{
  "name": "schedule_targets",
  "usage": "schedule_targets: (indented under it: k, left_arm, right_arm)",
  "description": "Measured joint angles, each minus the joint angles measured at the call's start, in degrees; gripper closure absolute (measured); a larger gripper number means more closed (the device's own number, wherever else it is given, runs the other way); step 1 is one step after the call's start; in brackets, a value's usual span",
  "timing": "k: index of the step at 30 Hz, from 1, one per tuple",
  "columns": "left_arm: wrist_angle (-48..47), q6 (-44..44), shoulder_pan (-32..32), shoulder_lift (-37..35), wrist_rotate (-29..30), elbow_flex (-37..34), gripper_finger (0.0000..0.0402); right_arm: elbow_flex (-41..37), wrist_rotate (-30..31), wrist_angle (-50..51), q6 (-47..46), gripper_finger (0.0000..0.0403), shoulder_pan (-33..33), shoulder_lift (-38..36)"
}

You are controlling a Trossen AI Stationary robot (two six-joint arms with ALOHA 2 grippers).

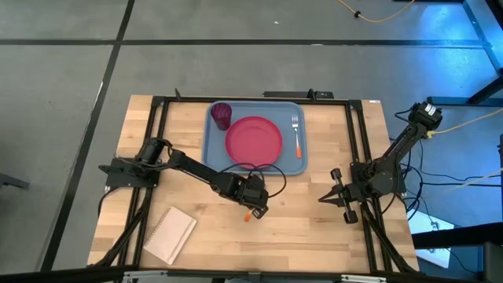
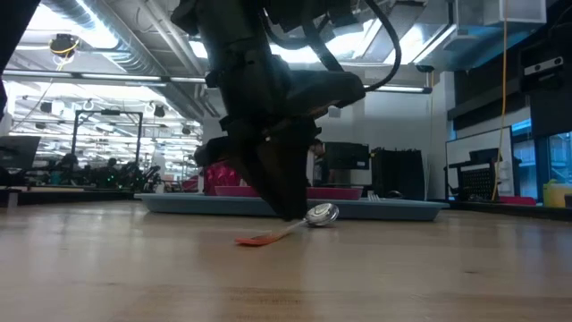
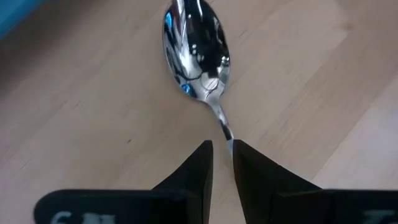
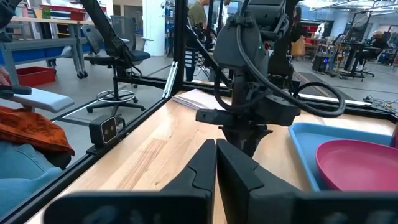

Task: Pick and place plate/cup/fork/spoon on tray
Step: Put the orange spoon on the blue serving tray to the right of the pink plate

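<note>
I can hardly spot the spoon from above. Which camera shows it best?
The left wrist view: the spoon fills it, shiny bowl up close, neck between the left gripper fingers. The low view shows its bowl and orange handle on the table. The high view shows only an orange tip. The right wrist view hides it.

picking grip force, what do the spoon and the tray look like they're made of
The spoon: polished metal bowl, mirror-bright with sharp reflections; its orange handle looks like matte plastic, though that's less sure. The tray: light blue, evenly coloured with rounded corners and a raised rim, probably moulded plastic.
</note>
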State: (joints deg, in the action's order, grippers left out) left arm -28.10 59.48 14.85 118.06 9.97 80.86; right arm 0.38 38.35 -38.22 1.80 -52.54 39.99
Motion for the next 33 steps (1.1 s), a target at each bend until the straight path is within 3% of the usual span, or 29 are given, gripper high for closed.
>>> schedule_targets:
  k: [5, 28, 33]
  left_arm:
    - [0.07, 0.0, 0.57, 0.0, 2.94, 0.0, 0.0346]
    - [2.8, 0.44, 0.68, 3.02, 3.65, 0.22, 0.0347]
    - [1.7, 4.14, -0.51, 3.08, 1.9, 0.16, 0.0362]
  right_arm:
    - [0.0, 0.0, 0.0, 0.0, 0.0384, 0.0, 0.0]
    - [0.0, 0.09, 0.59, 0.0, 0.0384, -0.02, -0.02]
    - [0.0, 0.09, 0.59, 0.0, 0.0384, -0.01, -0.02]
